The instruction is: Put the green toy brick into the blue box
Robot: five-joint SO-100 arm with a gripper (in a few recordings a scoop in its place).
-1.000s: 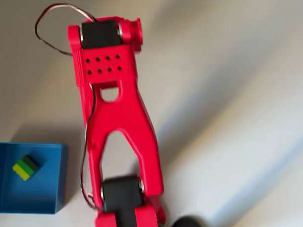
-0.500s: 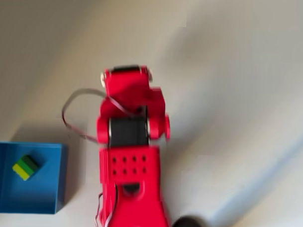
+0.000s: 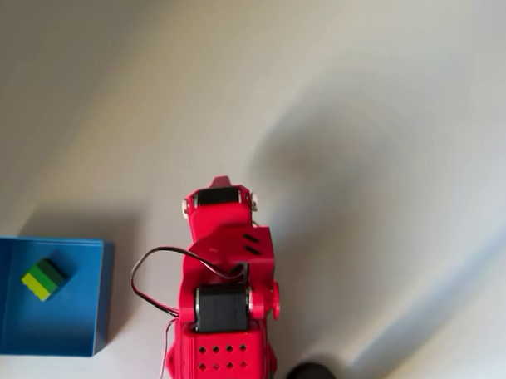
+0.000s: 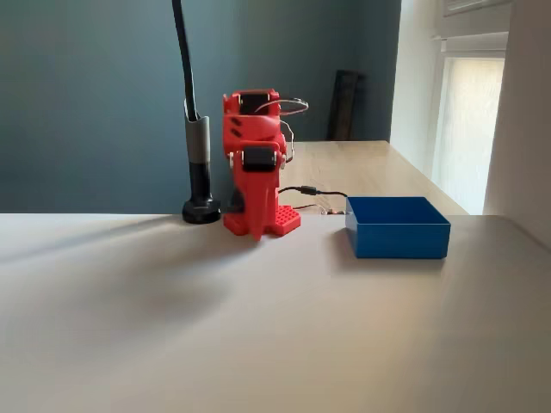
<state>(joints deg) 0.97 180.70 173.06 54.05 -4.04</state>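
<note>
The green toy brick (image 3: pixel 43 279) lies inside the blue box (image 3: pixel 80 331), near its middle in the overhead view, lime face beside the darker green layer. In the fixed view the blue box (image 4: pixel 398 237) stands right of the red arm (image 4: pixel 254 172), and its wall hides the brick. The arm (image 3: pixel 224 305) is folded up over its base, well apart from the box. My gripper (image 4: pixel 257 231) points down at the table in front of the base, its fingers together with nothing between them.
A black pole on a round foot (image 4: pixel 201 209) stands just left of the arm; the foot (image 3: pixel 312 378) shows at the bottom edge of the overhead view. Thin cables (image 4: pixel 314 194) run behind the base. The pale table (image 4: pixel 258 327) stretches wide toward the camera.
The arm has drawn back from its long reach and folded down over its base. The brick has stayed still inside the box.
</note>
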